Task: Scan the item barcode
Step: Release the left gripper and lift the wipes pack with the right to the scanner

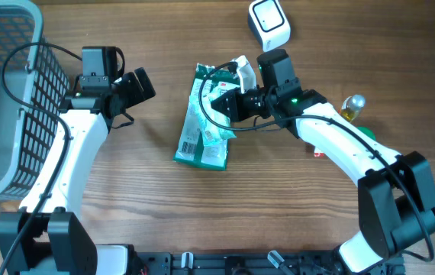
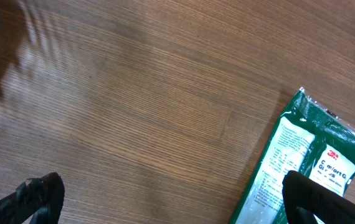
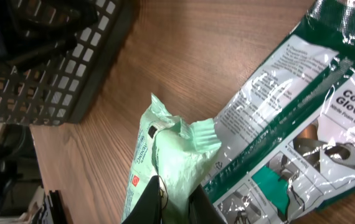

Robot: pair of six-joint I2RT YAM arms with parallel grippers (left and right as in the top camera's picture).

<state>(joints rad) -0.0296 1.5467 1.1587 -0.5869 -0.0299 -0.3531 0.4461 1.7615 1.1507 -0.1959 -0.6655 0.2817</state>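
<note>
While the pale green packet (image 3: 171,143) hangs over the middle of the desk (image 1: 278,214), pinched at its crumpled lower edge by the right gripper (image 3: 174,190), the hold looks slim. The closed jaws have only a fold of soft film between them, so the packet could slip free on the way to the white scanner (image 1: 269,23) at the desk's far edge.

The packet hangs above a larger green-and-white pack of gloves (image 1: 201,149), also mid-desk, and a dip could drag that pack along or nudge it. Creased film is a second worry, since a barcode bent across a fold, or turned away from the scanner window, may not read. Where the packet's barcode is cannot be made out here.

The right arm reaches in from the desk's right side, elbow bent, wrist turned so its fingers point toward the left edge, low over the pack. The left gripper (image 1: 137,85) stands wide open and empty above bare wood, just beside the pack's left side, its arm running up beside the grey basket (image 1: 4,99) at the far left corner. If the left arm moves in, the two could crowd each other.
</note>
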